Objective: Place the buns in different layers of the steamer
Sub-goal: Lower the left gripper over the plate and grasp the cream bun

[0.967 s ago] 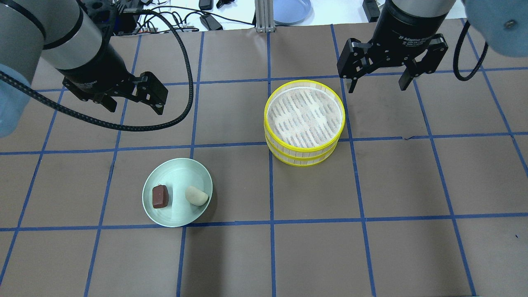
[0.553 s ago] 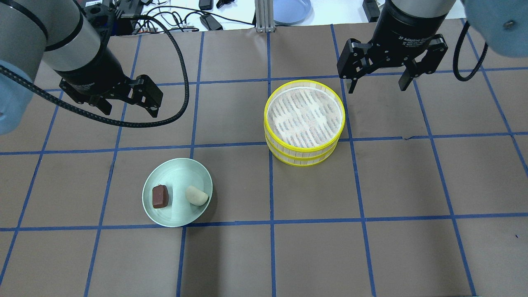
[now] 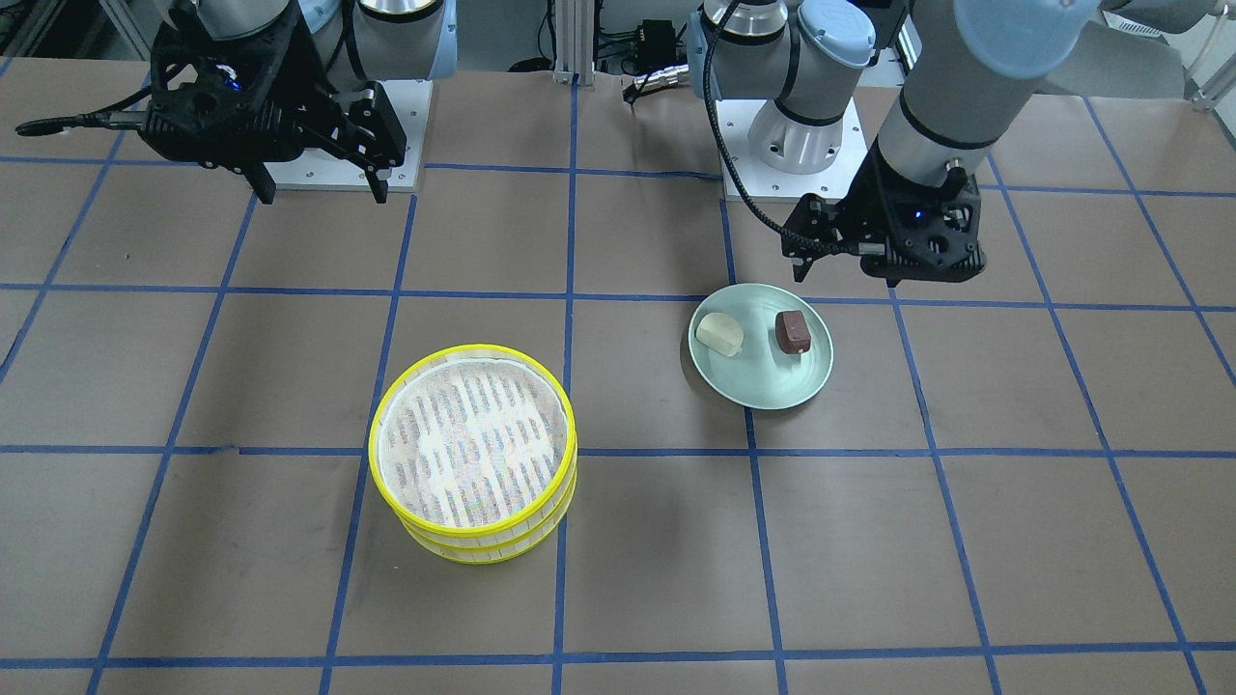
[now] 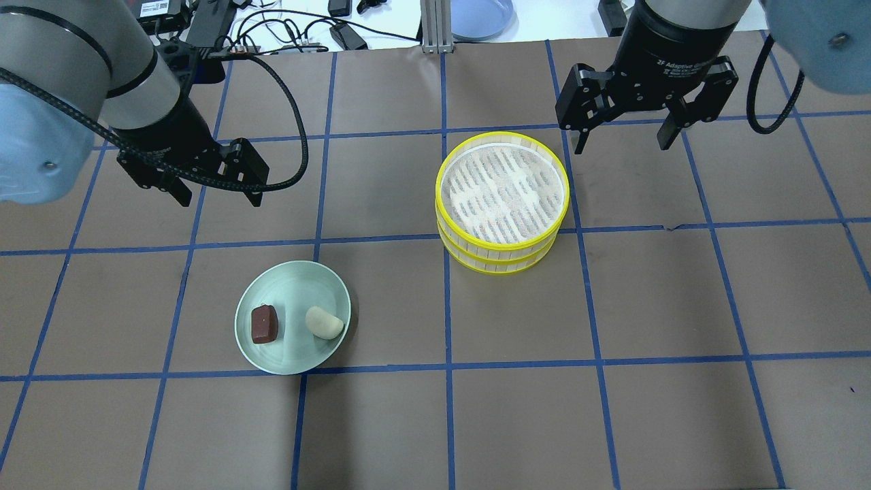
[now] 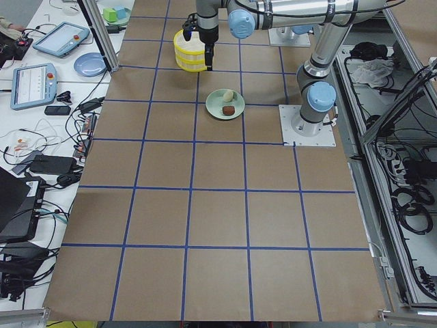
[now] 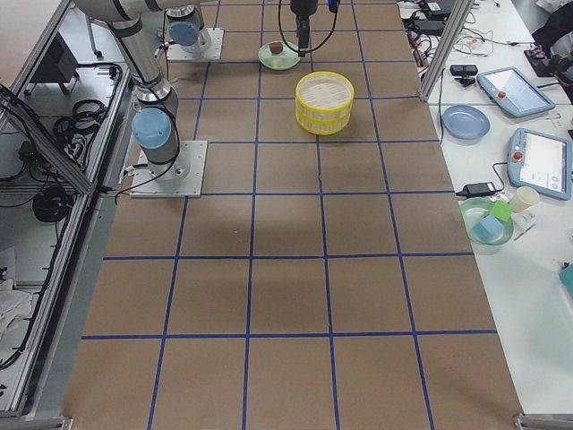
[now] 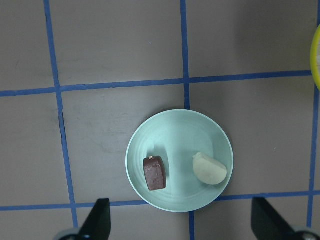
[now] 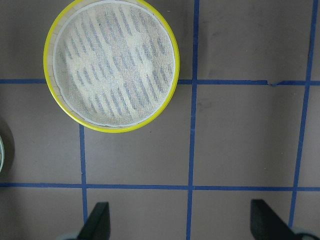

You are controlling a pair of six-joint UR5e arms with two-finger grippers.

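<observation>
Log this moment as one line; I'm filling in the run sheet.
left gripper open, empty | right gripper open, empty | cream bun, brown bun on green plate | steamer trays stacked, top tray empty

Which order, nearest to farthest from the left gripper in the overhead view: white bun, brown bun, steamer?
1. Brown bun, on the left half of the plate, closest to the left gripper.
2. White bun, on the plate's right half.
3. Steamer, off to the right, mid-table.

Silver-grey arms (image 4: pixel 68 34) carry pale blue joint caps (image 4: pixel 823 41) and black cables (image 4: pixel 750 99); the left gripper (image 4: pixel 219 194) and white-lettered right gripper (image 4: pixel 620 139) are black.
</observation>
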